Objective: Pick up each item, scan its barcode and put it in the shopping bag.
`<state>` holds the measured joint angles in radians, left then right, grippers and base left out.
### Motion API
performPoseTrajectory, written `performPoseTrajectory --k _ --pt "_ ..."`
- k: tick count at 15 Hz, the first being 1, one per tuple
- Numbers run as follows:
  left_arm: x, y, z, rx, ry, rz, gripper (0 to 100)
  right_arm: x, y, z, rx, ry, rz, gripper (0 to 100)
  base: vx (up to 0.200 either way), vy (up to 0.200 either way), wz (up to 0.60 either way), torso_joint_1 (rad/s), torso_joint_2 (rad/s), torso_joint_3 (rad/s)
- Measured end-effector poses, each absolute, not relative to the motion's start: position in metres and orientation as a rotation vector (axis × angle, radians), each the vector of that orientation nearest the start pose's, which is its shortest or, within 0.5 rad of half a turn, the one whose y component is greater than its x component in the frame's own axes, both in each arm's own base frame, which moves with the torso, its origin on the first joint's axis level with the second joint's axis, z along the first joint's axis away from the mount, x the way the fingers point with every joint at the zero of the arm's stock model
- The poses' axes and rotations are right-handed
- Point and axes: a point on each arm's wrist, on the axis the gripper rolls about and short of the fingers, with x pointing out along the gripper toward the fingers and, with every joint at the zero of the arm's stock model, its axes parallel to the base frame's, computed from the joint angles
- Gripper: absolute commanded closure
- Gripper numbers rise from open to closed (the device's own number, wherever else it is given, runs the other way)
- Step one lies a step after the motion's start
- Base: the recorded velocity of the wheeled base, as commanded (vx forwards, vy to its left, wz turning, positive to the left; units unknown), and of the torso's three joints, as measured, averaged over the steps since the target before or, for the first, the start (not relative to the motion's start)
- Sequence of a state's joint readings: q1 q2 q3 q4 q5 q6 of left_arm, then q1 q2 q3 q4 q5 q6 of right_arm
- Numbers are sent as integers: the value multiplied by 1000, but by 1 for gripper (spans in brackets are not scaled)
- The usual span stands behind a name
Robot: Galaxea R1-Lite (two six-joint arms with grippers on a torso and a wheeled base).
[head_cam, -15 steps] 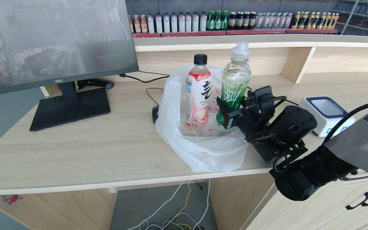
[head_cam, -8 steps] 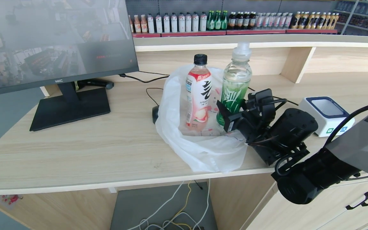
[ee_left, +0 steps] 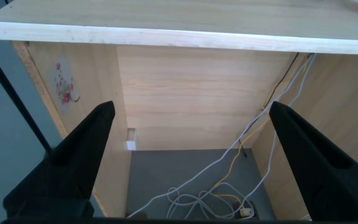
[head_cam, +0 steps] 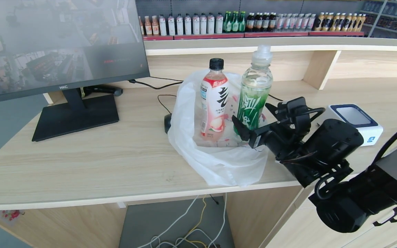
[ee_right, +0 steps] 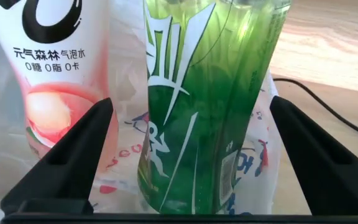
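The green bottle (head_cam: 253, 100) stood upright in the open bag (head_cam: 219, 162), white cap on top, just beside the pink bottle (head_cam: 214, 103), which stood upright to its left in the same bag. The two were close together; whether they touched could not be told. The bag lay slumped on the counter (head_cam: 98, 162) near its front edge, its plastic bunched low around both bottles.

The right gripper (head_cam: 252, 115) was held up at the bag's right side, pointed at the green bottle. Its fingers were spread wide and held nothing. In the right wrist view the green bottle (ee_right: 210, 106) showed between the two fingers of the right gripper (ee_right: 191, 102) with a gap on either side, the pink bottle (ee_right: 48, 81) next to it and the bag's (ee_right: 126, 37) plastic behind and under them.

The left gripper (ee_left: 191, 106) was held higher than the counter top, in front of its edge, fingers wide apart and empty, facing the space under the counter where cables (ee_left: 216, 186) lay on the floor.

A scanner (head_cam: 352, 122) sat on the counter to the right of the bag, behind the right arm. A mouse (head_cam: 167, 123) lay against the bag's left side, and a monitor (head_cam: 57, 44) stood at the counter's far left. Shelves of bottles (head_cam: 253, 20) lined the wall behind.
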<state>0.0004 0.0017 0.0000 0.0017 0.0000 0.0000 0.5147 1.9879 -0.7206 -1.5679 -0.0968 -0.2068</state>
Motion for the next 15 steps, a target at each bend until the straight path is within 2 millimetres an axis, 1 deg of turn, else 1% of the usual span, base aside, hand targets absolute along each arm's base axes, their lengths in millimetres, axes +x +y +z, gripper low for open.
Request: performPoseTrajectory --k 3,6,9,11,13,15 --pt "-23 0 75 0 3 0 0 271 152 176 -105 -342 384 0 0 0 0 0 0 0" --pt "-23 0 75 0 3 0 0 229 128 181 -112 -321 387 0 0 0 0 0 0 0" --pt "-23 0 75 0 3 0 0 176 97 176 -114 -285 391 0 0 0 0 0 0 0" --pt "-23 0 75 0 3 0 0 142 75 177 -96 -292 378 0 0 0 0 0 0 0" --pt "-23 0 75 0 3 1 0 115 58 171 -99 -231 368 0 0 0 0 0 0 0" --pt "-23 0 75 0 3 0 0 92 45 158 -128 -115 373 0 0 0 0 0 0 0"
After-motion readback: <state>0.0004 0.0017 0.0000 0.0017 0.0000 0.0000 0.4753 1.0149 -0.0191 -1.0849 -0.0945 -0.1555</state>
